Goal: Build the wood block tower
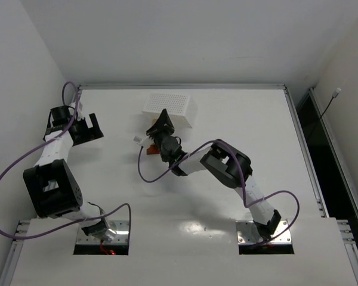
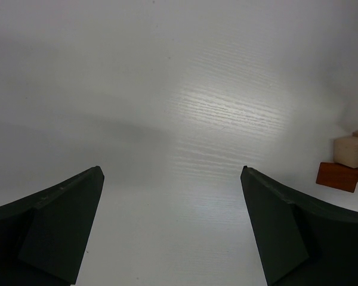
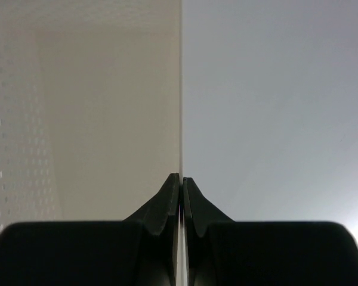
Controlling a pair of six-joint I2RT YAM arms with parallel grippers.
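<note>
A few wood blocks lie in a small cluster left of my right wrist: a reddish-orange piece (image 1: 149,149) and a pale piece (image 1: 136,139). In the left wrist view a tan block (image 2: 352,150) and a reddish-orange block (image 2: 338,176) show at the right edge. No tower column is visible. My left gripper (image 1: 89,128) is open and empty over bare table (image 2: 173,173). My right gripper (image 1: 161,122) sits just past the blocks, pointing at the white box. Its jaws (image 3: 180,177) are shut on the box's thin pale wall (image 3: 180,107), seen edge-on.
A white perforated box (image 1: 170,109) is held in the air at the back centre by my right gripper; its dotted face shows at the left of the right wrist view (image 3: 12,149). Purple cables loop over the table (image 1: 144,173). Metal rails edge the table (image 1: 301,137).
</note>
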